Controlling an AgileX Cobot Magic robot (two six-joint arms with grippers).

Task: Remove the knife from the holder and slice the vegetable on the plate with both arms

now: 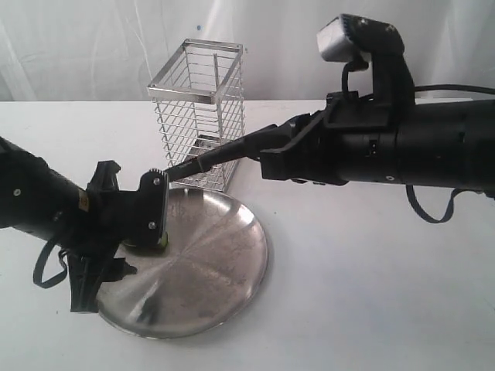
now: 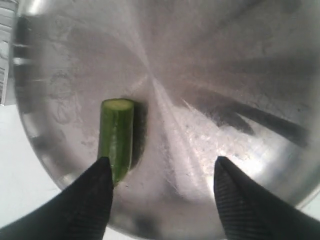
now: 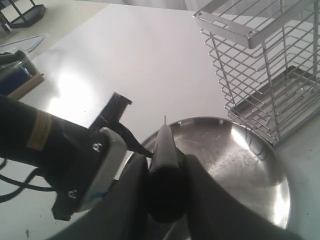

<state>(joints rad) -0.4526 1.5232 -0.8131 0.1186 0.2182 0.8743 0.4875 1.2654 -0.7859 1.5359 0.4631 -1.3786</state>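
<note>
Visibly, right tool [image 1: 271, 145] clamps knife [image 1: 205, 162]; yellow label [image 3: 40, 131] on left arm [image 3: 20, 125] illegible.

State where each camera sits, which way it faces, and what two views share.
Exterior: off the arms, facing holder and plate; left arm and right arm show.
Left wrist: on the left arm, looking down past the open left gripper at the vegetable.
Right wrist: on the right arm, looking along the knife in the right gripper.
All three share the plate.
</note>
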